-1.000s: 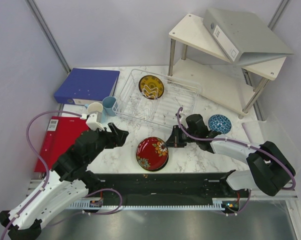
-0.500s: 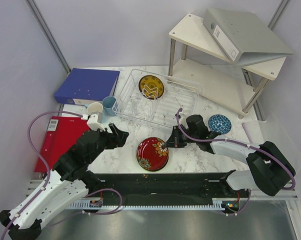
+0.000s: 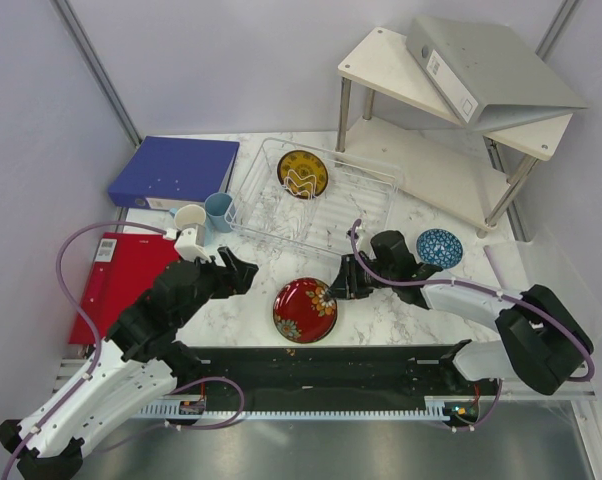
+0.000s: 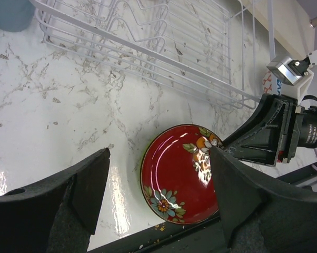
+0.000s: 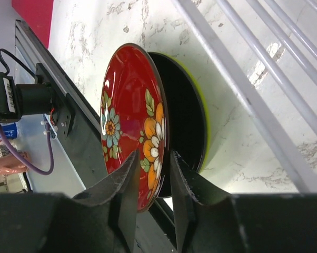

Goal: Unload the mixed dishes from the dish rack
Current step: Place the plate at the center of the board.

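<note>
My right gripper (image 5: 153, 158) is opening at the red bowl (image 3: 304, 310) rim, bowl over the black plate (image 5: 186, 121) on the table (image 3: 381, 314). Left gripper (image 3: 236, 268) spread, empty. Blue bowl (image 3: 439, 246) and cup (image 3: 219, 210) are out. Yellow plate (image 3: 302, 173) stands in the rack (image 3: 377, 186). I judge it nearly done.

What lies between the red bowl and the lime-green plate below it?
The black plate lies between the red bowl and the lime-green plate. The right wrist view shows the three from the side.

The right gripper (image 5: 154, 156) is opening at the rim of the red bowl (image 5: 126, 113), just over the black plate (image 5: 182, 120).
</note>
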Robot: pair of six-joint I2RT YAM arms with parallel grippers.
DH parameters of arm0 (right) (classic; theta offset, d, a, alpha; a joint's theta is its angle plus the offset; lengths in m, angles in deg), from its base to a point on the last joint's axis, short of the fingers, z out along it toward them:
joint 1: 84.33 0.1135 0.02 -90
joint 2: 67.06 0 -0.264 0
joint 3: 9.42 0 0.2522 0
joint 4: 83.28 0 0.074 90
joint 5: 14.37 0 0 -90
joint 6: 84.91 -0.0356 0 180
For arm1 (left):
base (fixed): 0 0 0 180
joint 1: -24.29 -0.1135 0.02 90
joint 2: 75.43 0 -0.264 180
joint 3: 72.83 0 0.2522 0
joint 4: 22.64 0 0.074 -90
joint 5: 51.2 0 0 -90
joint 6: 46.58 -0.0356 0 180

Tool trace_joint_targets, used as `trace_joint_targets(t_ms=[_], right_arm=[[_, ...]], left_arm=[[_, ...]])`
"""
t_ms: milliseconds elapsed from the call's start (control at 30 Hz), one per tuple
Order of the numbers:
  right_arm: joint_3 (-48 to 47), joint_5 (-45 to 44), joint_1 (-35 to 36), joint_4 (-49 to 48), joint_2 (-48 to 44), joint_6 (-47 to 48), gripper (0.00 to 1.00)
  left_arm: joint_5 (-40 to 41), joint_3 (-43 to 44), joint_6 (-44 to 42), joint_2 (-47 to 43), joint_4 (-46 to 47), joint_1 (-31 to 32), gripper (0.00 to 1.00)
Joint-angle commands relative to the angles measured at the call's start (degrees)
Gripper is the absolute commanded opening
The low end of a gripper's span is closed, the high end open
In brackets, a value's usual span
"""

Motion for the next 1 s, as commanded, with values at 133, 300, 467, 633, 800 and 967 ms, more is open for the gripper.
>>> trace_joint_targets(t_ms=[133,300,467,633,800,967], right_arm=[[0.2,-11.1,-1.2,16.9,-0.3,0.9,0.44],[-0.3,-14.7,-1.2,20.5,-0.9,2.6,0.45],[-0.3,-16.1,-1.2,21.5,-0.7,3.3,0.45],[-0.5,-16.7,-0.7,21.6,0.7,3.7,0.45],[-1.8,-20.1,-0.5,24.2,-2.8,3.9,0.45],[-11.7,-23.4,-0.5,33.0,-12.6,5.7,0.46]], left_arm=[[0.0,-0.2,1.6,0.3,1.4,0.1,0.83],[-0.1,-0.2,1.6,0.8,1.4,0.0,0.83],[-0.1,-0.3,1.6,0.8,1.4,0.0,0.83],[-0.3,-0.3,1.7,0.8,1.4,0.1,0.83],[-0.2,-0.2,1.5,0.7,1.4,0.0,0.83],[0.0,0.1,1.4,-0.1,1.1,0.1,0.83]])
